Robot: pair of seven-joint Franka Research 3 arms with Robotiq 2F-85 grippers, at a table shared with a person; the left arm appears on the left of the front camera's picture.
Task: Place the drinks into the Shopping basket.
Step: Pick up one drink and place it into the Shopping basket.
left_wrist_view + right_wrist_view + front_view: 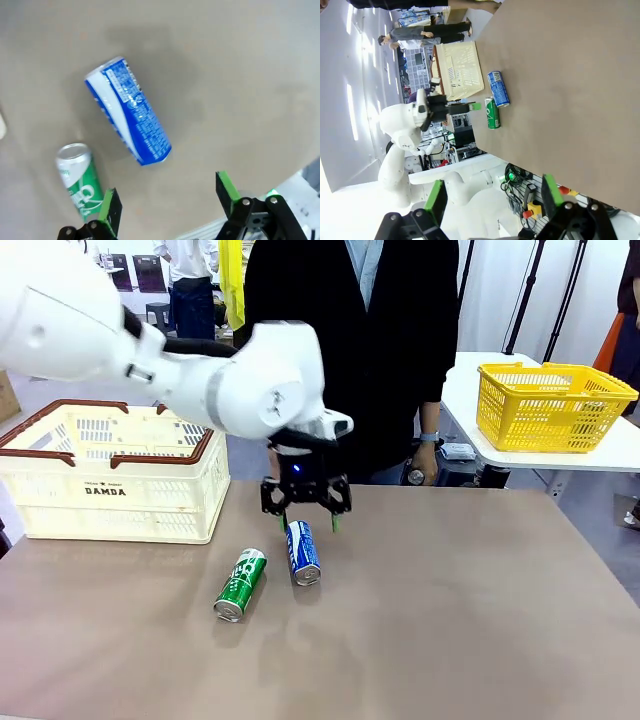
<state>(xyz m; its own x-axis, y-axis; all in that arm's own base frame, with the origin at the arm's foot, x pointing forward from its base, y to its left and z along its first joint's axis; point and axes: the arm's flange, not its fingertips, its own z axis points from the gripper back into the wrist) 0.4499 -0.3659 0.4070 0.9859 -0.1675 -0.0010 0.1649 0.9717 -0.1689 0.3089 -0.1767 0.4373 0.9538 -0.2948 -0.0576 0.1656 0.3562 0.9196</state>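
Two drinks lie on their sides on the brown table: a blue-and-white can [303,552] and, to its left, a green can [240,584]. My left gripper [310,524] hangs open just above the blue can's far end, holding nothing. In the left wrist view the blue can [132,112] lies beyond the open left gripper [168,197], and the green can [80,182] is beside one finger. The cream Shopping basket [110,475] stands at the table's far left. My right gripper [493,196] is open and empty, off the table's edge, far from the blue can [498,88] and green can [492,113].
A person in dark clothes [350,330] stands at the far edge behind the left gripper. A yellow mesh basket [550,405] sits on a white side table at the right. Bare tabletop [480,600] stretches to the right of the cans.
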